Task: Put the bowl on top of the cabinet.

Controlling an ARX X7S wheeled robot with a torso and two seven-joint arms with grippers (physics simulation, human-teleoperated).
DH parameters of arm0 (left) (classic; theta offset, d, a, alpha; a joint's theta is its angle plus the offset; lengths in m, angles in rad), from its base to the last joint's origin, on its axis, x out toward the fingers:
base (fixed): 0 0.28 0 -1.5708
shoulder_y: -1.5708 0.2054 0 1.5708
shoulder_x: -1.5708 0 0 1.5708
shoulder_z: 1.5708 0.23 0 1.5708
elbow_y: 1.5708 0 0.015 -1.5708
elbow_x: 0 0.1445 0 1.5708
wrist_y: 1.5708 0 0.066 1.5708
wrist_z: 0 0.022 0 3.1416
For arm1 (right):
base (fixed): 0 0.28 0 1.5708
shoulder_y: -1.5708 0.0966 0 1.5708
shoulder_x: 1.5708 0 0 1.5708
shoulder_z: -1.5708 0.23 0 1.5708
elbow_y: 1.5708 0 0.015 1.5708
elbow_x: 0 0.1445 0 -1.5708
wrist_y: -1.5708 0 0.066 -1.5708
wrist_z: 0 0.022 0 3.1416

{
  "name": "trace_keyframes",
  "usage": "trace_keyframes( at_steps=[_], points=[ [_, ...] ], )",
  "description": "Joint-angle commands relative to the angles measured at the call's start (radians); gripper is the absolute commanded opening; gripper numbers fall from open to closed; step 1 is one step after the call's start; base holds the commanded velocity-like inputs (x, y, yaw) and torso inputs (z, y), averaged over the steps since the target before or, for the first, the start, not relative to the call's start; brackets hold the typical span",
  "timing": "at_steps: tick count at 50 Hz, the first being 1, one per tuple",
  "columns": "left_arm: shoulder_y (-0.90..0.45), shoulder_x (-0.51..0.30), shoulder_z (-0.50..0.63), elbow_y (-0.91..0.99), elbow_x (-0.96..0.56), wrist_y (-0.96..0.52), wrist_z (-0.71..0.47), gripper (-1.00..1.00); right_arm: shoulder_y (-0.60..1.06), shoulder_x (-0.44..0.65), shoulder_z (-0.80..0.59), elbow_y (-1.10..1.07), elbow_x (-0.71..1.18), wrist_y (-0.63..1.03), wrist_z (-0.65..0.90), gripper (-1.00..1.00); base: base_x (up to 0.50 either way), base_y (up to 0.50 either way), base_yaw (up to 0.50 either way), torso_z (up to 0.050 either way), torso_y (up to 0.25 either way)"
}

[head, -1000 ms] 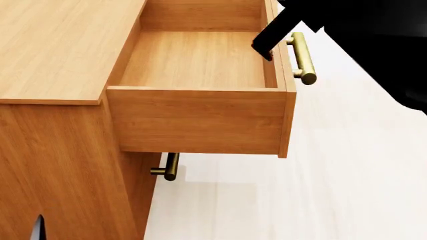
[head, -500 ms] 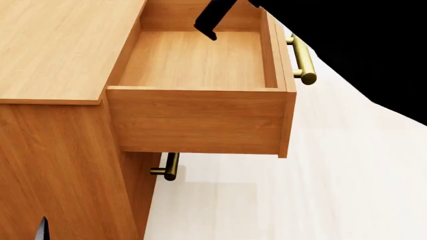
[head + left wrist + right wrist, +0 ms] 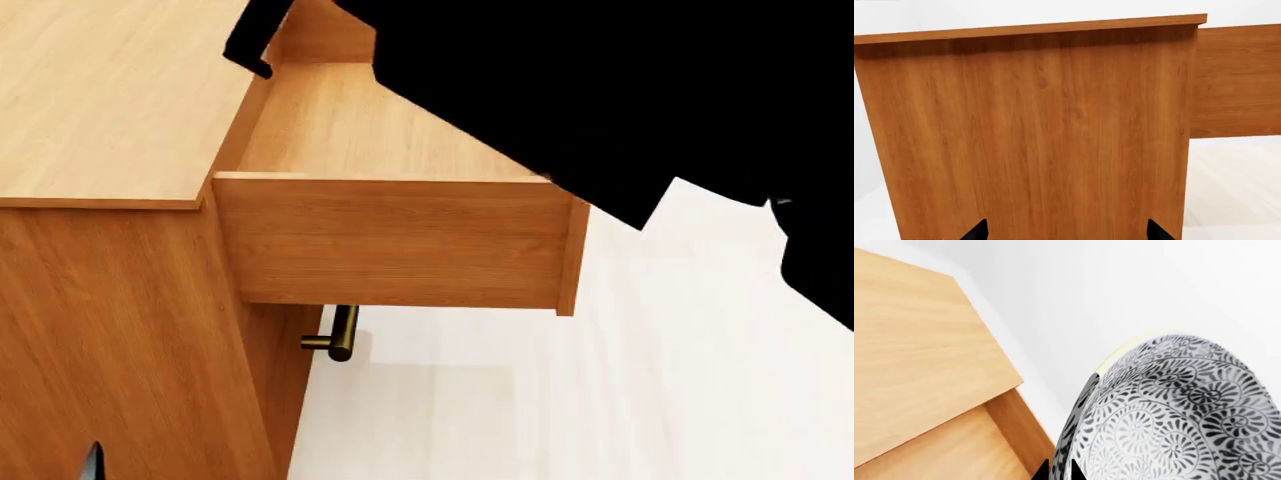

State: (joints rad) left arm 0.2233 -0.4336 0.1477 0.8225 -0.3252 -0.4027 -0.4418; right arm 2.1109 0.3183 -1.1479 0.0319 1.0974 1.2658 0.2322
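In the right wrist view the bowl (image 3: 1174,410) is white with a dense dark floral pattern. It is held on edge, with my right gripper (image 3: 1059,473) shut on its rim, one fingertip on each side. It hangs over the back corner where the cabinet top (image 3: 914,350) meets the open drawer (image 3: 954,455). In the head view my right arm (image 3: 561,90) is a black shape over the drawer (image 3: 387,240), its tip reaching the cabinet top (image 3: 107,100); the bowl's pattern does not show there. My left gripper (image 3: 1067,232) is open, low, facing the cabinet's side panel (image 3: 1034,135).
The top drawer stands pulled far out, its side (image 3: 1237,80) jutting past the cabinet. A brass bar handle (image 3: 336,335) of a lower drawer sticks out beneath it. Pale floor (image 3: 601,400) lies to the right of the cabinet.
My right arm has swung left across the open drawer toward the cabinet top and now covers the drawer's brass handle. The left arm has barely moved.
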Motion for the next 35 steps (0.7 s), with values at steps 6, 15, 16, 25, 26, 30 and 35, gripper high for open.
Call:
trace_keyframes(
  at_steps=[6,15,16,25,26,30,35],
  points=[
    [-0.006,-0.007,0.018,0.011,0.014,-0.023,-0.015,1.0,-0.006,-0.09,-0.018,0.052,-0.063,-0.117,-0.112,-1.0,0.0,0.0,0.0,0.0,0.0],
    [0.009,-0.01,0.015,-0.008,0.015,0.004,-0.01,1.0,-0.016,-0.14,-0.013,0.081,-0.066,-0.154,-0.136,-1.0,0.0,0.0,0.0,0.0,0.001],
    [0.01,-0.01,0.013,-0.014,0.014,0.008,-0.008,1.0,-0.015,-0.152,-0.014,0.087,-0.068,-0.159,-0.141,-1.0,0.0,0.0,0.0,0.0,0.0],
    [0.02,-0.015,-0.001,-0.03,0.003,0.031,-0.001,1.0,-0.02,-0.227,-0.018,0.12,-0.069,-0.184,-0.159,-1.0,0.0,0.0,0.0,0.0,0.0],
    [0.023,-0.015,-0.001,-0.035,0.003,0.036,0.001,1.0,-0.023,-0.238,-0.013,0.122,-0.061,-0.188,-0.165,-1.0,0.0,0.0,0.0,0.0,0.0],
    [0.025,-0.014,-0.002,-0.062,0.004,0.056,0.01,1.0,-0.037,-0.264,-0.008,0.122,-0.045,-0.196,-0.171,-1.0,0.0,0.0,0.0,0.0,0.002],
    [0.031,-0.019,-0.007,-0.054,-0.001,0.058,0.009,1.0,-0.046,-0.275,0.038,0.128,0.0,-0.212,-0.177,-1.0,0.0,0.0,0.0,0.0,0.0]
  ],
)
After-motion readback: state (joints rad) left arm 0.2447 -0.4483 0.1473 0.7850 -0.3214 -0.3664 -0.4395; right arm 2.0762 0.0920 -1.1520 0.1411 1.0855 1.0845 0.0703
